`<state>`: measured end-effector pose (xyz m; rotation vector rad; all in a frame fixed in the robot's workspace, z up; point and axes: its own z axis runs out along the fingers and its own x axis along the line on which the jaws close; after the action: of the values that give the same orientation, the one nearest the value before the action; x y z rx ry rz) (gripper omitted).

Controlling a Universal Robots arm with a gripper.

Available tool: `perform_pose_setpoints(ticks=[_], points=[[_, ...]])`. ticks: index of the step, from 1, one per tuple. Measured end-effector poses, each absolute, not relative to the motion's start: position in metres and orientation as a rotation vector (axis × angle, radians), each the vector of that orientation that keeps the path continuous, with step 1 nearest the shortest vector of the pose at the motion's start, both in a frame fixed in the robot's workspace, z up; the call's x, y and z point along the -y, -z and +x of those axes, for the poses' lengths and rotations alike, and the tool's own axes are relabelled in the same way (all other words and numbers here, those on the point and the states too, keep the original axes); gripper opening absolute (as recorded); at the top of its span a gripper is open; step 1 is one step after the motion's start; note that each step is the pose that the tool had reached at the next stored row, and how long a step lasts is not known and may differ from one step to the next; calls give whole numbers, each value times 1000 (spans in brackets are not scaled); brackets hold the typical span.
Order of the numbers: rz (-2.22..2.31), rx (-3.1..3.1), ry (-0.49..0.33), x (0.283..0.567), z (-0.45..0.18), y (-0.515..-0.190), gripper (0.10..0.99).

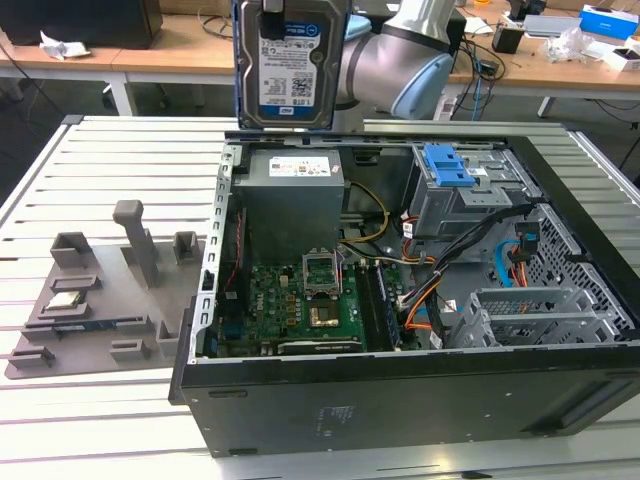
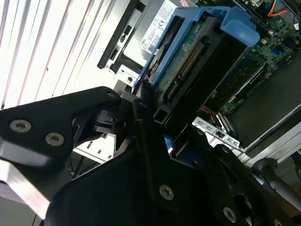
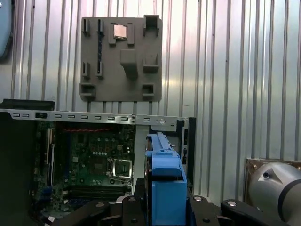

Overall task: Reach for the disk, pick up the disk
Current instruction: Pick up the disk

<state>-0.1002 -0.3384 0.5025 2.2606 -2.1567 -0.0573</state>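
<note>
The disk (image 1: 290,70) is being held upright, hanging straight beneath the claw (image 1: 272,8) and well above the open computer case (image 1: 400,400). The claw is being kept closed on it, with little gap beyond the drive's own thickness. In the second wrist view, the black fingers (image 2: 146,136) are being pressed against opposite sides of the disk (image 2: 188,61) at its upper end.

The main risk is judged to be a slip. The drive is being carried by one end only, and part of the contact seems to be on the blue bracket (image 3: 164,188), which is plastic and may flex. If the hold is loosened or the arm is jolted, the disk is likely to be dropped onto the power supply (image 1: 295,195) and the motherboard (image 1: 300,300), both lying below the claw. A swing could also knock it against the case's rim.

The labelled face and the clearance below the claw are being shown by the exterior view. The grip itself is being shown in both wrist views. The disk's connector side is being shown by the second wrist view. A grey fixture plate (image 3: 121,59) on the slatted table (image 3: 235,70), far below the claw and beside the case, is being shown by the first.
</note>
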Motion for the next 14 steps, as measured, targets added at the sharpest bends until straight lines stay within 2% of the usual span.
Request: perform_pose_setpoints(ticks=[14], points=[[2260, 2157, 57, 338, -51, -503, 369]])
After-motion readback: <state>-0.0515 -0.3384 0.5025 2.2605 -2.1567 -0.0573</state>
